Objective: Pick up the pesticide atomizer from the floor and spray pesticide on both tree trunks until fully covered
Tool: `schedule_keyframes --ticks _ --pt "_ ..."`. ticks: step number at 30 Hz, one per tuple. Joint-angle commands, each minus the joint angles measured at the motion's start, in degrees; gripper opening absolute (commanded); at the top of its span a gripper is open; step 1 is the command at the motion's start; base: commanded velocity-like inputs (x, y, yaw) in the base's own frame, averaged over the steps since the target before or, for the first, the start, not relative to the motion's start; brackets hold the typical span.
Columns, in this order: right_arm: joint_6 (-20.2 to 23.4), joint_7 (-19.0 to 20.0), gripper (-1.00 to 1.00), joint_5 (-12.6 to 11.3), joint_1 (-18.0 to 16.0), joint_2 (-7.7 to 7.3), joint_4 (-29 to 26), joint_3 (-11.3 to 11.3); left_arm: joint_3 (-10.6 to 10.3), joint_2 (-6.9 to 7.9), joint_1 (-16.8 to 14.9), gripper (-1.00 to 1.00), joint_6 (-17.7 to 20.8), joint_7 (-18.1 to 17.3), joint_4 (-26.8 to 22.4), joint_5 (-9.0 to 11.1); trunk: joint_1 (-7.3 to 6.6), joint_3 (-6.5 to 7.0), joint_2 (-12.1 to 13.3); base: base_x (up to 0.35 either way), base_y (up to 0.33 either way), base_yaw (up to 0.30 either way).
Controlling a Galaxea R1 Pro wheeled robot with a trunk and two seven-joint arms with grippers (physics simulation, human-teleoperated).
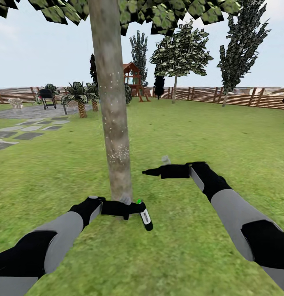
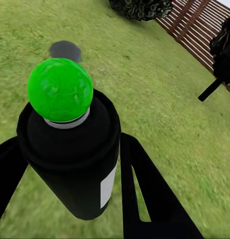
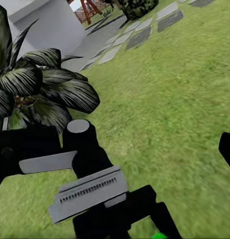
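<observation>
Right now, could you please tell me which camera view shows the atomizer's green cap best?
The left wrist view: the green cap is large and close atop the black atomizer. The head view shows it tiny; the right wrist view catches a green sliver.

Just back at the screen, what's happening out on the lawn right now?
The left gripper holds the black spray bottle with its green cap, low beside the tree trunk. White specks dot parts of the bark. The right gripper hangs empty over the grass, to the right of the trunk.

Black atomizer (image 1: 145,217) (white label, green cap) beside a mottled grey-brown trunk (image 1: 112,102), seemingly white-speckled.
</observation>
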Motion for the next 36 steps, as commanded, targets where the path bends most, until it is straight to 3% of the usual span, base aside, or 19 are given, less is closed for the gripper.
schedule_keyframes --ticks 1,4,5,10,13,36 --pt "0.49 -0.03 1.00 -0.53 -0.08 0.06 0.27 0.39 -0.03 -0.22 -0.03 -1.00 0.06 -0.16 -0.56 -0.30 0.02 -0.10 -0.08 0.000 0.000 0.000" --pt "0.49 -0.07 1.00 -0.54 -0.09 0.32 0.58 2.06 -0.12 -0.46 -0.03 -1.00 0.17 -0.16 -0.98 -0.30 0.02 -0.10 -0.08 0.000 0.000 0.000" --pt "0.49 -0.08 -1.00 -0.55 -0.08 0.65 0.63 4.10 -0.13 -0.52 -0.03 -1.00 0.20 -0.16 -1.08 -0.30 0.02 -0.10 -0.08 0.000 0.000 0.000" --pt "0.51 -0.20 -1.00 -0.56 -0.06 1.17 0.68 5.56 -0.18 -0.58 -0.03 -1.00 0.21 -0.16 -1.15 -0.25 0.02 -0.10 -0.08 0.000 0.000 0.000" --pt "0.49 -0.27 -1.00 -0.53 -0.04 2.08 2.25 5.78 -0.23 -1.72 -0.03 -1.00 0.29 -0.16 -1.92 -0.28 0.02 -0.10 -0.08 0.000 0.000 0.000" --pt "0.29 -0.18 -1.00 -0.47 0.04 2.23 5.73 5.78 -0.23 -1.87 -0.03 -1.00 0.30 -0.16 -2.30 -0.24 0.02 -0.10 -0.08 0.000 0.000 0.000"
